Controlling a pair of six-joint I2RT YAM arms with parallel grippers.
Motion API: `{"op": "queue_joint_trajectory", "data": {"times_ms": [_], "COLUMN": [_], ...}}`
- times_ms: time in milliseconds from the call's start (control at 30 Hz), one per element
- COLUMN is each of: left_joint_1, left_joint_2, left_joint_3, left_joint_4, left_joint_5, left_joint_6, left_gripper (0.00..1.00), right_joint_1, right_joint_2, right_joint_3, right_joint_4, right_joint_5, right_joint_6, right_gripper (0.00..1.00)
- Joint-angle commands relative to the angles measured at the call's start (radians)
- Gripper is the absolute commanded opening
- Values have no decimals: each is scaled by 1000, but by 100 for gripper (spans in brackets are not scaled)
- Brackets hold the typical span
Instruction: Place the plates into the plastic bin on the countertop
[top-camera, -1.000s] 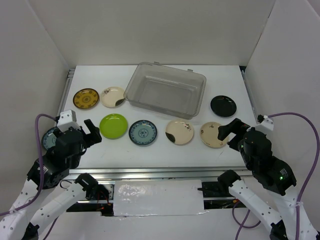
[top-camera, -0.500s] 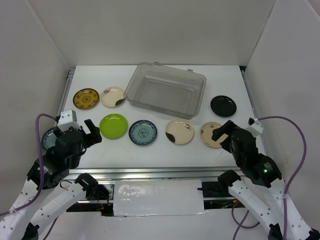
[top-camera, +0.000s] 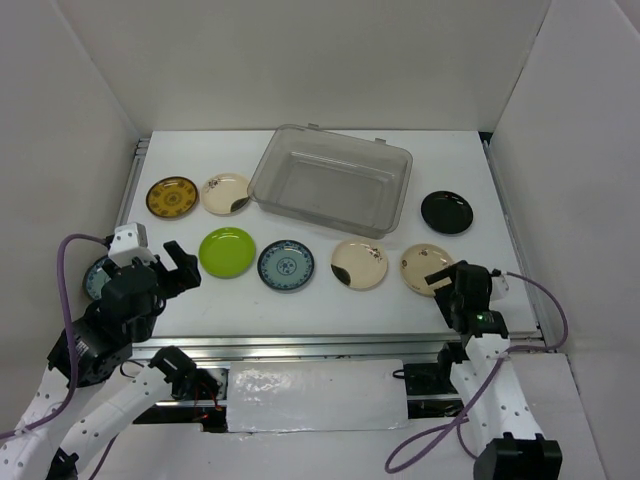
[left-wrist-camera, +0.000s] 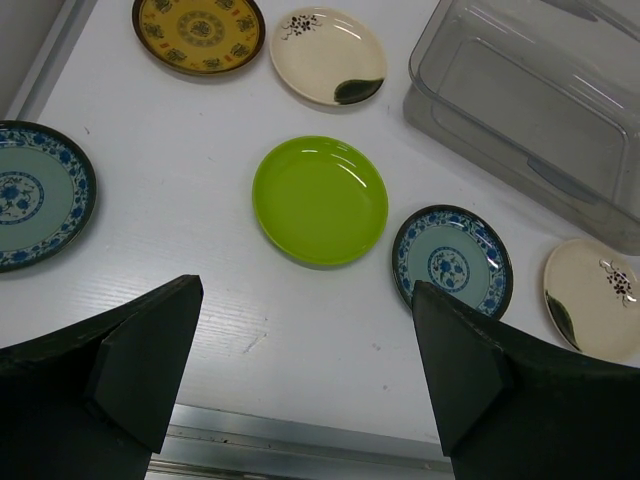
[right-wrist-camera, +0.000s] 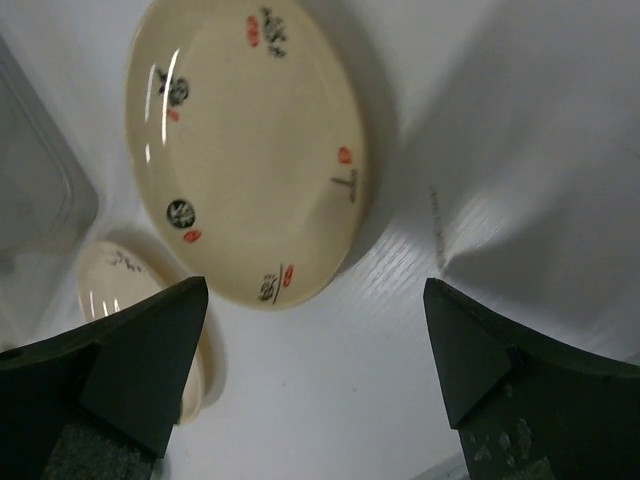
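Cream plate (right-wrist-camera: 245, 150) just ahead of parted right fingers (right-wrist-camera: 135, 375).

Both arms (top-camera: 100, 415) have white links, black housings, purple cables (top-camera: 66, 290) and matte black wedge-shaped jaws.

- Top view: high behind the near edge, looking down on the whole surface (top-camera: 200, 155).
- Left wrist: above the near-left corner, shares the lime green plate (left-wrist-camera: 320, 200).
- Right wrist: close over the near-right cream plate (right-wrist-camera: 245, 150).

Bright even light, soft shadows, glints on cream plate (right-wrist-camera: 245, 150) — right wrist view slightly soft.
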Motion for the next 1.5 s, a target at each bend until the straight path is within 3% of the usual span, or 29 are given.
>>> {"op": "queue_joint_trajectory", "data": {"times_ms": [0, 233, 333, 533, 600, 700, 733, 800, 900, 933, 1100, 1200, 1300, 1400, 1467], "left_joint_1": [-4, -4, -2, -4, -4, -4, -4, -4, -4, -5, -5, -4, -4, -5, -4], "left_joint_2": [-7, -15, -12, -9, -10, -12, -12, -17, -20, -21, -20, -18, -20, -18, -14], "left_joint_3": [13, 11, 13, 11, 11, 11, 11, 11, 11, 11, 11, 13, 13, 13, 13], "left_joint_4": [45, 46, 45, 45, 43, 43, 43, 43, 42, 43, 42, 40, 40, 39, 37], "left_joint_5": [7, 11, 10, 8, 10, 7, 7, 5, 3, 3, 2, -1, -1, -3, -4], "left_joint_6": [22, 25, 23, 22, 22, 22, 20, 20, 17, 20, 19, 16, 16, 14, 16], "left_gripper": [99, 99, 99, 99, 99, 99, 99, 99, 99, 99, 99, 99, 99, 99, 99], "right_joint_1": [-93, -207, -242, -273, -283, -299, -300, -309, -325, -328, -345, -345, -345, -342, -314], "right_joint_2": [7, 195, 273, 280, 277, 251, 240, 214, 177, 165, 19, -164, -240, -187, -110], "right_joint_3": [-59, -77, -70, -82, -85, -102, -105, -114, -120, -119, -64, 5, 88, 174, 219], "right_joint_4": [199, 326, 380, 385, 379, 375, 369, 354, 336, 311, 169, 41, -31, -7, 100], "right_joint_5": [-101, -174, -217, -253, -260, -282, -285, -283, -288, -291, -280, -211, -164, -211, -315], "right_joint_6": [18, -26, -51, -52, -58, -68, -66, -63, -66, -66, -40, -2, 27, 27, 18], "right_gripper": [95, 83, 71, 51, 49, 32, 17, 8, 7, 0, 0, 0, 0, 0, 0]}}
